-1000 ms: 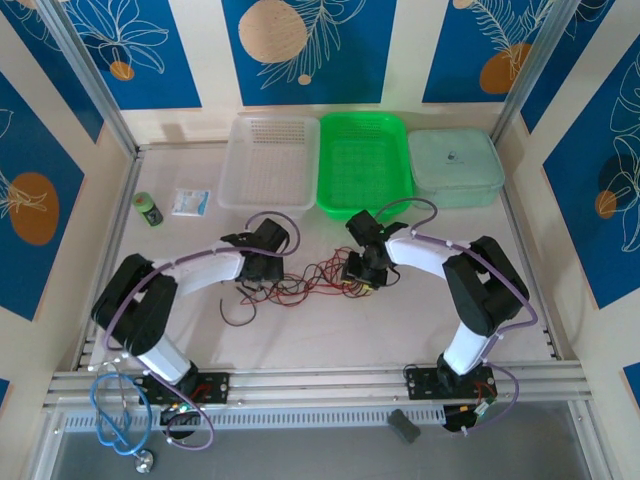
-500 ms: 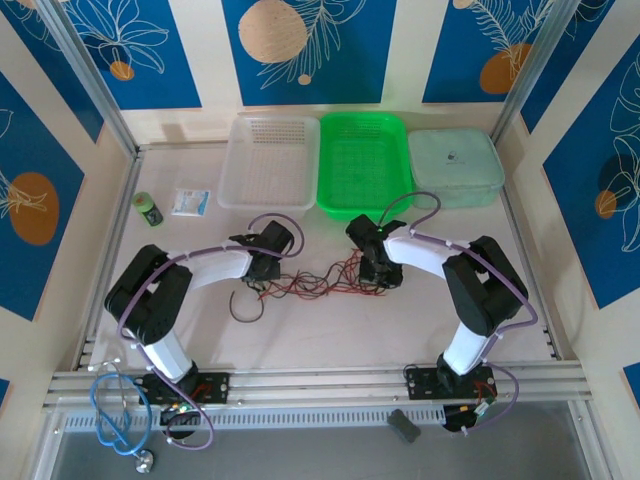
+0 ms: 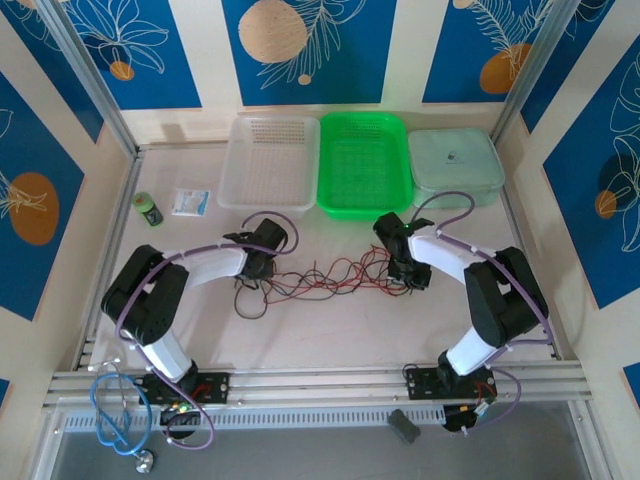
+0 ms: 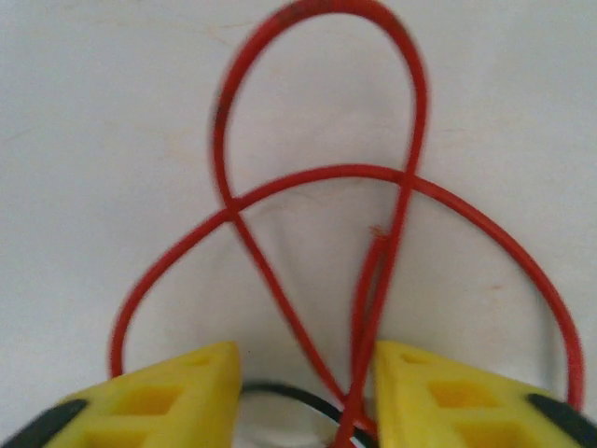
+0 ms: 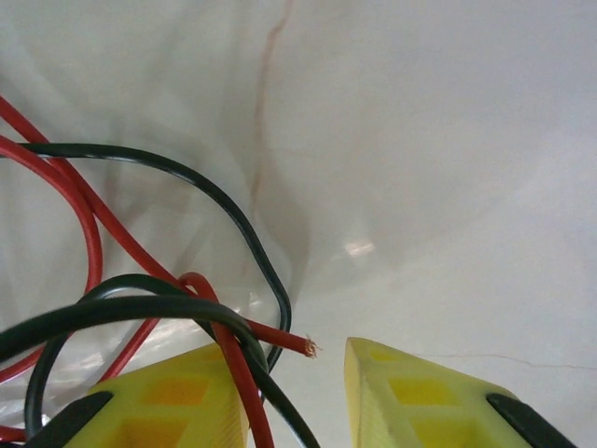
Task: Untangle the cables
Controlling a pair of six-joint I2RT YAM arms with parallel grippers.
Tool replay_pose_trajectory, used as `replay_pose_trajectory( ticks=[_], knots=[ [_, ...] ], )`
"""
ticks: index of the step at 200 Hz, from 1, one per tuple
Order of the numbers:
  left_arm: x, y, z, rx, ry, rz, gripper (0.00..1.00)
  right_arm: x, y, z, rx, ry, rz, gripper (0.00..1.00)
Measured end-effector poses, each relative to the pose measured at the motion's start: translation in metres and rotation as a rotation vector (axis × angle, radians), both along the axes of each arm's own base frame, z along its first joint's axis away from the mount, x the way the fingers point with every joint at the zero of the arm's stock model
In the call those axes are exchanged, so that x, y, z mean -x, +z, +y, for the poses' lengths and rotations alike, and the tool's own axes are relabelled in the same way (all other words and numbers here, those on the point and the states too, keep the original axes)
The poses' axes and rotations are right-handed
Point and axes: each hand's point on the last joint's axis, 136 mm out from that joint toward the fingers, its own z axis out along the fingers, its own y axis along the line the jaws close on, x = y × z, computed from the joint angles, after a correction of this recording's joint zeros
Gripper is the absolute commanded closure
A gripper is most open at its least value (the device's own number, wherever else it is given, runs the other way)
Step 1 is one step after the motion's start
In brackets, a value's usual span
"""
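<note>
Several cables (image 3: 325,275) are lying strung out side to side on the worktop (image 3: 330,335), just in front of the green tray (image 3: 363,165), their ends reaching between the parted, unclamped jaws of the left end effector (image 4: 303,359) and the right end effector (image 5: 297,359), both equally near.

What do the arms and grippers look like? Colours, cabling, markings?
The left arm and right arm match: white links, bulky black joints, a purple cable looped along each. The left gripper and right gripper have yellow wedge fingers with square recesses and black backing.
</note>
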Motion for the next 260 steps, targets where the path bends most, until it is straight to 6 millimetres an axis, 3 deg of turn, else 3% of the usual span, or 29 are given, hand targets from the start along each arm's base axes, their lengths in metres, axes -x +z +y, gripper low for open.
replay_pose_trajectory(
  ticks=[41, 86, 118, 146, 178, 205, 227, 260],
  knots=[
    [-0.003, 0.022, 0.005, -0.024, -0.024, -0.030, 0.45, 0.001, 0.010, -0.018, -0.029, -0.064, -0.037, 0.59],
    [-0.017, 0.066, 0.003, -0.018, -0.034, -0.124, 0.33, -0.001, 0.038, -0.017, -0.142, -0.085, -0.135, 0.46],
    [-0.013, 0.093, 0.005, 0.010, -0.050, -0.168, 0.28, -0.002, 0.063, -0.003, -0.270, -0.056, -0.216, 0.38],
    [-0.005, 0.118, -0.005, 0.057, -0.112, -0.208, 0.27, -0.003, 0.085, 0.016, -0.406, -0.017, -0.281, 0.39],
    [0.008, 0.136, -0.047, 0.104, -0.266, -0.217, 0.35, -0.009, 0.093, 0.047, -0.563, 0.017, -0.293, 0.45],
    [0.018, 0.130, -0.091, 0.122, -0.376, -0.185, 0.37, -0.017, 0.080, 0.078, -0.647, 0.039, -0.243, 0.52],
    [0.022, 0.104, -0.119, 0.107, -0.420, -0.124, 0.38, -0.024, 0.057, 0.097, -0.662, 0.039, -0.184, 0.53],
    [0.027, 0.061, -0.133, 0.095, -0.401, -0.034, 0.38, -0.036, 0.032, 0.108, -0.653, 0.020, -0.158, 0.52]
  ],
)
